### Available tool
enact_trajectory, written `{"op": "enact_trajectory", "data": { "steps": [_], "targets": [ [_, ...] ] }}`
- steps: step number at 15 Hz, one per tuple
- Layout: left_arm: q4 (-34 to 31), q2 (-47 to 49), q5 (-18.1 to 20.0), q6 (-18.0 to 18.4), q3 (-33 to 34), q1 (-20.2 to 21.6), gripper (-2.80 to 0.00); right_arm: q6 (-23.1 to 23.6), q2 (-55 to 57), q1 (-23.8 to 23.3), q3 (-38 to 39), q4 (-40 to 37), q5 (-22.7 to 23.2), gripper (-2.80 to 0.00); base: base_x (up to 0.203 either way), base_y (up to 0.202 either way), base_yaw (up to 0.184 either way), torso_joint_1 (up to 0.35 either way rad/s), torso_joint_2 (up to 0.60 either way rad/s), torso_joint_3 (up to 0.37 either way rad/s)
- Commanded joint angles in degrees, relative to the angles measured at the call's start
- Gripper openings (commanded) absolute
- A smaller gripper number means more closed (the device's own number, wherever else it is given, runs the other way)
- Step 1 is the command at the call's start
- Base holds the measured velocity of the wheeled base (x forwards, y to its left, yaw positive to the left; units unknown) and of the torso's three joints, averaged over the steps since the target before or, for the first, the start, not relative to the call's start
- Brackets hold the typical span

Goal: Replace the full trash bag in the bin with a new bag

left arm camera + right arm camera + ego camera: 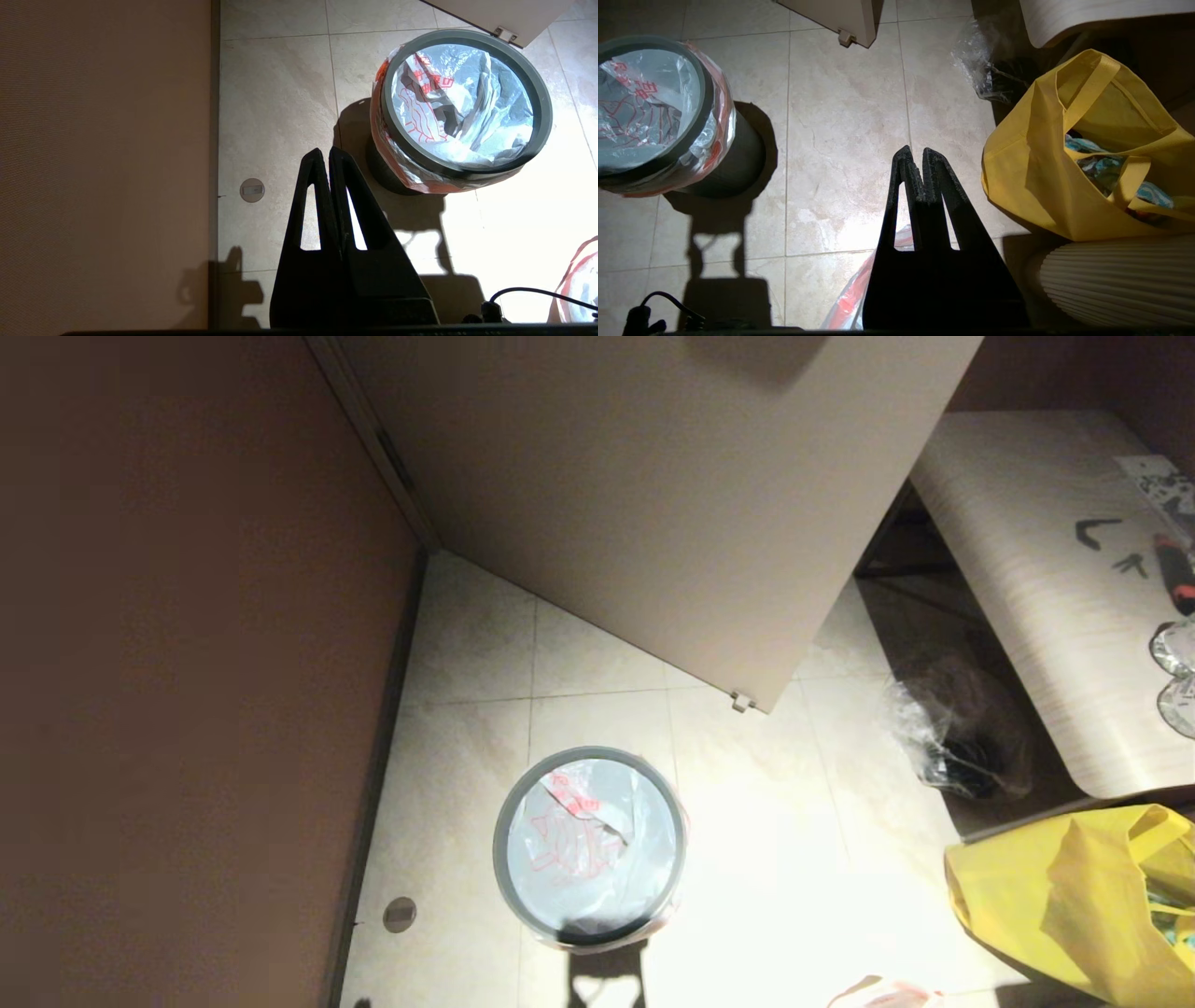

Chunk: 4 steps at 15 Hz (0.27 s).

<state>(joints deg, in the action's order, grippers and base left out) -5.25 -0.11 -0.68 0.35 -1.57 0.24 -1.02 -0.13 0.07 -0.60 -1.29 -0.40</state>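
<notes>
A grey-rimmed black bin (467, 100) wears a translucent white bag (583, 835) printed with red marks and edged in pink-red, on pale beige marbled floor tiles (845, 135), near a bright yellow tote (1045, 172) and a light wood-grain tabletop (1036, 588)

Harsh light from the robot's side; floor tiles (794, 877) glare white. Wall (187, 663) dim. Bin (590, 847) casts hard shadow; focus sharp.

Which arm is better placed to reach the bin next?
Probably the left. The left gripper, jaws shut and empty, has the bin close ahead; the right gripper, also shut, hangs nearer the yellow tote, with open floor before the bin.
</notes>
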Motion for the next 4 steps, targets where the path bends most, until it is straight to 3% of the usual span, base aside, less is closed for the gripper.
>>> {"op": "enact_trajectory", "data": {
  "steps": [1, 4],
  "targets": [
    [0.0, 0.1, 0.0, 0.0, 0.0, 0.0, -2.80, -0.5, 0.0, 0.0, 0.0, 0.0, 0.0, -2.80, 0.000, 0.000, 0.000, 0.000, 0.00, 0.000],
    [0.0, 0.1, 0.0, 0.0, 0.0, 0.0, -2.80, -0.4, 0.0, 0.0, 0.0, 0.0, -0.1, -2.80, 0.000, 0.000, 0.000, 0.000, 0.00, 0.000]
  ]
}}
